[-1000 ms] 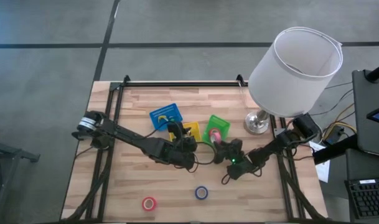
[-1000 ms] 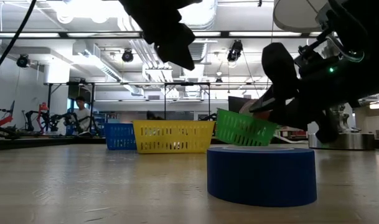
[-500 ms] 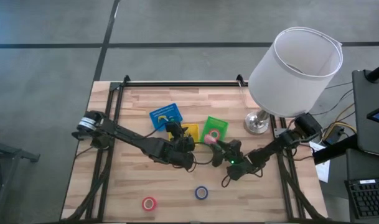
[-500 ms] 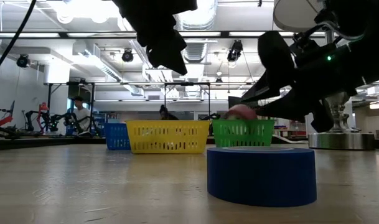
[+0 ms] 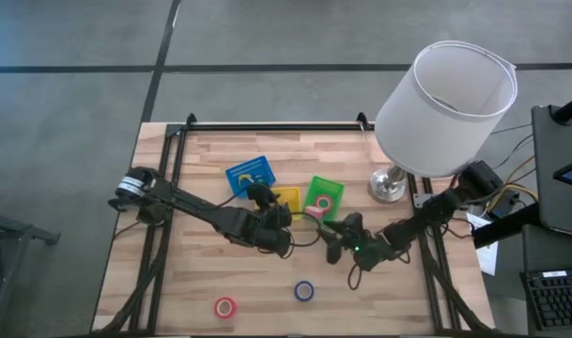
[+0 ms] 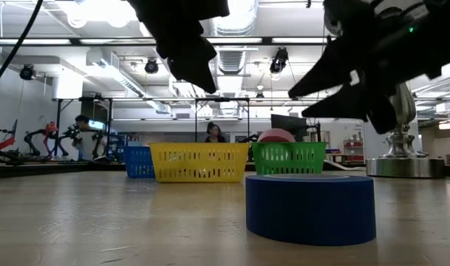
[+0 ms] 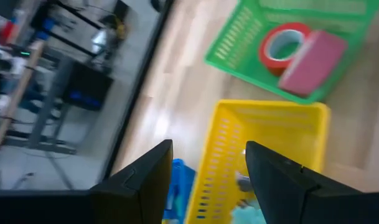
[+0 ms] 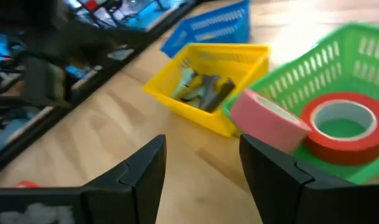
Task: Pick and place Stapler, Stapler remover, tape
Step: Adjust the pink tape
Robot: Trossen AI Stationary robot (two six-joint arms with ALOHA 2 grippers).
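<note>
right end effector [image 5: 330,241]: released, empty, just front of green bin [image 5: 314,191]
left end effector [image 5: 258,195]: released, over yellow bin [image 5: 290,201]
blue tape [image 5: 304,291]: front of right end effector, nearer it; ring lies flat on desk [image 5: 192,272]

White-shade lamp [image 5: 445,94] at surface [image 5: 201,272] far right corner, chrome base [image 5: 388,185] resting on wood; two people [image 6: 83,133] in room behind.

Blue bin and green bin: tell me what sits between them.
The yellow bin sits between the blue bin and the green bin, clear in the high view and the low view. The left hand hovers over it.
</note>
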